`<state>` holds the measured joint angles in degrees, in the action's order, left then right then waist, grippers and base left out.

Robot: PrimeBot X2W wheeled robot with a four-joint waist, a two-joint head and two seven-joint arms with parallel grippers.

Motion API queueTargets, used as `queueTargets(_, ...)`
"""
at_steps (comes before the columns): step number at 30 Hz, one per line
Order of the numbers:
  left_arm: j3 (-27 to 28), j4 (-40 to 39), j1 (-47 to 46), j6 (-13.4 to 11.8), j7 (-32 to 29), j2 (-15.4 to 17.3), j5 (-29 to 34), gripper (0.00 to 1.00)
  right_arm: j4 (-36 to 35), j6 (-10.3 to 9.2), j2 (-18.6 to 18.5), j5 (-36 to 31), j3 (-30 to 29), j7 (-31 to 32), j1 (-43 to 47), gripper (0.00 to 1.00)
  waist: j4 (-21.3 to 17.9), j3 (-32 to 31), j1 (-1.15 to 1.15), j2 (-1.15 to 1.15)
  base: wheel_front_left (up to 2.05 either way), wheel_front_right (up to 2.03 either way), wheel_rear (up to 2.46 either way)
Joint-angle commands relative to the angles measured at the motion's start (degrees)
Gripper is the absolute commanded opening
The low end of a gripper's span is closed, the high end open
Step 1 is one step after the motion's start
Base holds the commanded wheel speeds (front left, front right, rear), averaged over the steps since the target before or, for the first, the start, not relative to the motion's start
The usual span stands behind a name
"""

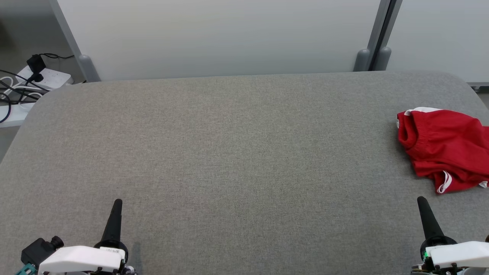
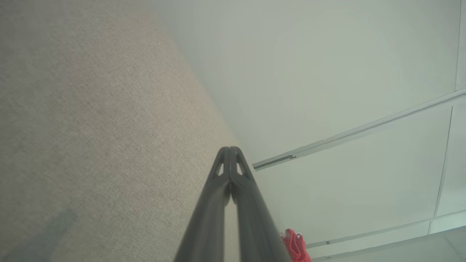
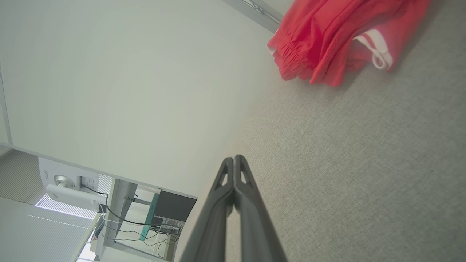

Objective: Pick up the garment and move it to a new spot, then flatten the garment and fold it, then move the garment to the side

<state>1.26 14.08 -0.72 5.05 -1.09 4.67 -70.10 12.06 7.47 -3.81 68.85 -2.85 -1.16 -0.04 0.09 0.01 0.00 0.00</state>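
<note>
The red garment (image 1: 445, 147) is lying crumpled at the right edge of the head view, on the grey padded table (image 1: 237, 145), with part of it running off the frame. Its elastic waistband is facing the middle of the table, and white trim is showing at its top and bottom edges. The left gripper (image 1: 118, 201) is sitting at the lower left of that view, clenched into a single dark point and grasping nothing, well apart from the garment. The right gripper (image 1: 421, 199) is sitting at the lower right, likewise clenched and empty, pointing up the frame with its tip near the garment's lower edge but not touching it. In the left wrist view the fingers (image 2: 213, 207) are meeting at their tips near the centre, and the garment is showing as a small red patch at the bottom edge just right of them. In the right wrist view the closed gripper is rising from the bottom centre over the table's grey cloth, and the garment is bunching in the upper right of the frame. A pale wall panel (image 1: 221, 38) is standing behind the table, and a white power strip (image 1: 49, 78) with cables (image 1: 15, 93) is lying in the upper left of the head view.
</note>
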Motion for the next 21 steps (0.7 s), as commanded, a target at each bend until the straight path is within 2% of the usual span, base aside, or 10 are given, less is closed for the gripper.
queueTargets(1,1.9,-1.1,-3.1,0.6,-0.3,0.5,-1.4,0.0,-1.1,0.02,-0.8,1.5,0.7,0.5,-3.0,0.0,0.0,0.0,0.0,0.0,0.0,0.0,0.0)
queueTargets(21,3.8,-0.5,-4.4,1.6,-3.2,-0.8,-13.1,0.0,0.6,0.02,-0.6,14.8,-0.7,3.7,-4.7,0.0,-0.1,0.1,0.0,0.0,0.0,0.0,0.0)
